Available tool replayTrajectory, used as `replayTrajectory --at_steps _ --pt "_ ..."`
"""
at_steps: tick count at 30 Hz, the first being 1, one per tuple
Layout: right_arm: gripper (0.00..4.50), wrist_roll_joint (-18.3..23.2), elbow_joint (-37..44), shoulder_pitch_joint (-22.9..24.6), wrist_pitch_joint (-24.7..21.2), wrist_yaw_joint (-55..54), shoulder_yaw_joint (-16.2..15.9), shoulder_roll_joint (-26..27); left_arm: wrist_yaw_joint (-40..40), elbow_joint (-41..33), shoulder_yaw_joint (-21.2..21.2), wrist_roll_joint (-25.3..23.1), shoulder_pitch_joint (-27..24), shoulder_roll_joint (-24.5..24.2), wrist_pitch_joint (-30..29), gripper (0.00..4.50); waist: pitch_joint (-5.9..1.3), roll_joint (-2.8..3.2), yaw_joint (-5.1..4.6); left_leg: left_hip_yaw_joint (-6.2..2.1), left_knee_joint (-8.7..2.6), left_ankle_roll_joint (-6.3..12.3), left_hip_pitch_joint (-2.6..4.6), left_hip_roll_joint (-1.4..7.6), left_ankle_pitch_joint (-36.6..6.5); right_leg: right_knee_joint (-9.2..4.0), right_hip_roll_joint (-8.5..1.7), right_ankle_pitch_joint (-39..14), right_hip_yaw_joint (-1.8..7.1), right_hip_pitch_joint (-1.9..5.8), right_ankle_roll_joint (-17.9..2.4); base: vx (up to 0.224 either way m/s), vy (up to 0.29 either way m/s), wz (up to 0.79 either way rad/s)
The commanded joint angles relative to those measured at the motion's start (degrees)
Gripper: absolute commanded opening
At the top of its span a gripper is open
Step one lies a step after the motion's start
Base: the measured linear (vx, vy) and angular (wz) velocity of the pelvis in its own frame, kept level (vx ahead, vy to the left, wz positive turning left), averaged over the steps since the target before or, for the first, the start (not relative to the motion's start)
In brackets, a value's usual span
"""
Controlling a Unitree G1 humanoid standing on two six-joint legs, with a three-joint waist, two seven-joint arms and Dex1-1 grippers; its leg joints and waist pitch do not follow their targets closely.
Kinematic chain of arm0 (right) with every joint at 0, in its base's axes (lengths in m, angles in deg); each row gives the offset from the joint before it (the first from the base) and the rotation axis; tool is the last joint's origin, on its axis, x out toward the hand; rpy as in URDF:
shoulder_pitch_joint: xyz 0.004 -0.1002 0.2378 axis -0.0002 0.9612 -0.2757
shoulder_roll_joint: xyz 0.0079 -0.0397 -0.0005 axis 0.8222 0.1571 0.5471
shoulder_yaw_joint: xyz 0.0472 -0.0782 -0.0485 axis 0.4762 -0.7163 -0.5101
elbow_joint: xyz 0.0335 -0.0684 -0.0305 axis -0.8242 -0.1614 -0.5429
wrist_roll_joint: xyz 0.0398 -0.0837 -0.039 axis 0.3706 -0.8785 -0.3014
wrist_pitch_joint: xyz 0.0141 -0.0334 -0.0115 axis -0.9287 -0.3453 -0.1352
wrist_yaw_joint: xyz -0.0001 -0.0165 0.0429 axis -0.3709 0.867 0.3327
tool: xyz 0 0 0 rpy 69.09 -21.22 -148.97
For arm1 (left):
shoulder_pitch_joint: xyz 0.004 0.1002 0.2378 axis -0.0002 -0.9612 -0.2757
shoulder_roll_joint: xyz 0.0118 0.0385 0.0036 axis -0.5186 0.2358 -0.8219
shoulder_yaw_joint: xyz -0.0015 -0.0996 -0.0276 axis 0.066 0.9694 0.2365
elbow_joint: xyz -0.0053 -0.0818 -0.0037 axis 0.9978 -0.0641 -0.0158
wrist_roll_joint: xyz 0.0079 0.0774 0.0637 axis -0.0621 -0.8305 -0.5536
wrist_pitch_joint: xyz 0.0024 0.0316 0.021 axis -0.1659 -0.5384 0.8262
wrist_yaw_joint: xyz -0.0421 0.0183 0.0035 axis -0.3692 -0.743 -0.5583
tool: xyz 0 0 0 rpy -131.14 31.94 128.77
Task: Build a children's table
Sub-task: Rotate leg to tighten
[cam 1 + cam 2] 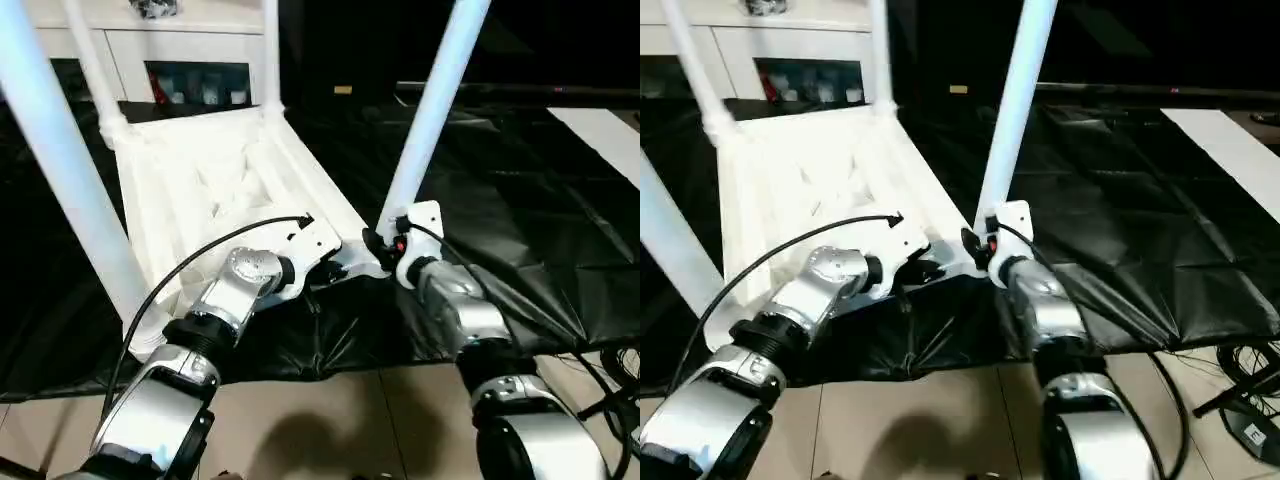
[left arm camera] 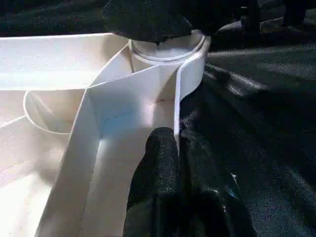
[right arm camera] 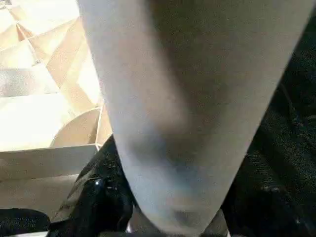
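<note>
With the upturned table top (image 1: 215, 185) on the black sheet (image 1: 520, 200), the left gripper (image 2: 178, 143) pinched its rim while the right gripper (image 1: 388, 243) clasped the last leg (image 1: 430, 110), apparently seating it; letting go of that leg seemed next.

One upturned table top (image 1: 230, 190) — four legs (image 1: 432, 110), two claws (image 1: 330, 262).

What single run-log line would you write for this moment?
left gripper: shut on tabletop rim | right gripper: shut on near-right leg at socket | tabletop: upside down
</note>
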Motion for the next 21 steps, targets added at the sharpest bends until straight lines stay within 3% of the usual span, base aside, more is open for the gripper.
replayTrajectory --at_steps 1,3,8,11,12,13,14,15,16,17,18,20,21 --pt "2.87 0.7 -3.1 1.0 -2.4 5.5 -4.4 6.5 0.5 -3.5 -0.7 1.0 1.0 3.5 2.9 0.00 -3.27 0.23 0.04 -1.57 -4.41 0.39 0.56 1.90 -21.3 -5.28 -3.84 -28.6 2.61 1.65 -7.3 0.000 0.000 0.00" --pt "3.10 -0.2 -2.4 1.2 -1.5 6.1 -5.2 5.4 -1.1 -3.6 -1.1 1.1 0.7 2.6 3.8 0.00 -3.25 0.40 -0.02 -1.55 -4.37 0.29 0.67 1.85 -21.9 -5.40 -3.85 -28.9 2.63 1.57 -7.3 0.000 0.000 0.00" --pt "3.10 -1.9 3.7 4.4 0.1 10.9 -7.6 0.0 -5.0 -2.5 -2.0 1.0 0.8 0.0 6.6 0.00 -3.36 0.23 0.17 -1.36 -4.39 0.81 0.56 1.94 -20.3 -5.13 -3.82 -26.3 2.90 1.78 -7.7 0.000 0.000 0.00" --pt "3.10 2.4 17.1 11.8 -2.2 19.1 -6.8 -6.8 -7.7 -0.2 -2.4 0.4 1.5 -2.4 10.4 0.00 -3.53 -0.07 1.20 -1.05 -4.25 2.59 0.56 2.05 -17.4 -4.68 -3.73 -22.0 3.20 2.08 -7.9 0.000 0.000 0.00" --pt "3.10 2.5 17.4 12.0 -2.2 19.2 -6.8 -7.0 -7.7 -0.2 -2.5 0.4 1.5 -2.4 10.5 0.00 -3.53 0.11 1.50 -0.99 -4.27 2.86 0.69 2.04 -16.7 -4.61 -3.62 -20.8 3.25 2.15 -8.1 0.000 0.000 0.00" --pt "3.10 4.5 22.7 15.4 -3.0 22.3 -5.9 -10.1 -8.0 0.6 -2.7 -0.2 1.8 -3.1 11.4 0.00 -3.72 0.52 1.76 -0.87 -4.20 3.06 0.57 2.14 -15.2 -4.03 -3.67 -16.9 3.29 2.26 -9.9 0.000 0.000 0.00" --pt "3.10 5.1 24.1 16.4 -3.3 23.2 -5.5 -10.9 -8.0 0.9 -2.8 -0.3 1.8 -3.3 11.7 0.00 -3.75 0.33 1.97 -0.78 -4.15 3.42 0.53 2.12 -14.4 -4.10 -3.51 -15.7 3.27 2.45 -9.8 0.000 0.000 0.00" --pt "3.10 6.8 28.3 19.4 -4.3 25.6 -4.6 -13.4 -7.9 1.8 -3.0 -0.9 2.2 -4.0 12.8 0.00 -3.84 0.75 2.53 -0.83 -4.07 3.76 0.49 2.24 -13.2 -3.59 -3.56 -13.0 3.31 2.59 -10.5 0.000 0.000 0.00" --pt "3.10 7.1 28.9 19.8 -4.5 25.9 -4.5 -13.8 -7.9 1.9 -3.0 -1.0 2.3 -4.1 12.9 0.00 -3.96 0.35 2.73 -0.75 -3.90 4.23 0.47 2.27 -12.4 -3.25 -3.51 -10.8 3.29 2.71 -11.2 0.000 0.000 0.00" --pt "3.10 7.7 30.7 21.1 -4.9 27.0 -4.2 -14.8 -7.9 2.3 -3.0 -1.2 2.4 -4.4 13.3 0.00 -3.96 0.35 2.73 -0.75 -3.90 4.23 0.47 2.27 -12.4 -3.25 -3.51 -10.8 3.29 2.71 -11.2 0.000 0.000 0.00" --pt "3.10 8.5 33.8 23.3 -5.8 28.4 -4.0 -16.3 -7.9 2.9 -3.2 -1.3 2.6 -4.7 14.2 0.00 -3.99 0.51 2.68 -0.87 -3.92 4.71 -0.09 2.10 -11.8 -3.23 -3.54 -10.0 3.16 3.14 -11.3 0.000 0.000 0.00" --pt "3.10 10.1 40.3 28.1 -7.7 30.7 -3.8 -19.2 -7.1 4.0 -3.1 -1.7 2.9 -5.5 16.1 0.00 -4.00 0.48 2.74 -0.96 -3.85 4.95 -0.01 2.19 -12.0 -3.15 -3.65 -9.8 3.20 3.11 -11.4 0.000 0.000 0.00" --pt "3.10 10.6 42.9 29.9 -8.6 31.2 -3.8 -20.0 -7.1 4.5 -3.2 -1.8 3.0 -6.0 17.4 0.00 -3.91 0.97 2.66 -1.06 -3.99 4.88 -0.12 2.10 -12.2 -3.27 -3.55 -10.3 3.12 3.20 -11.4 0.000 0.000 0.00"
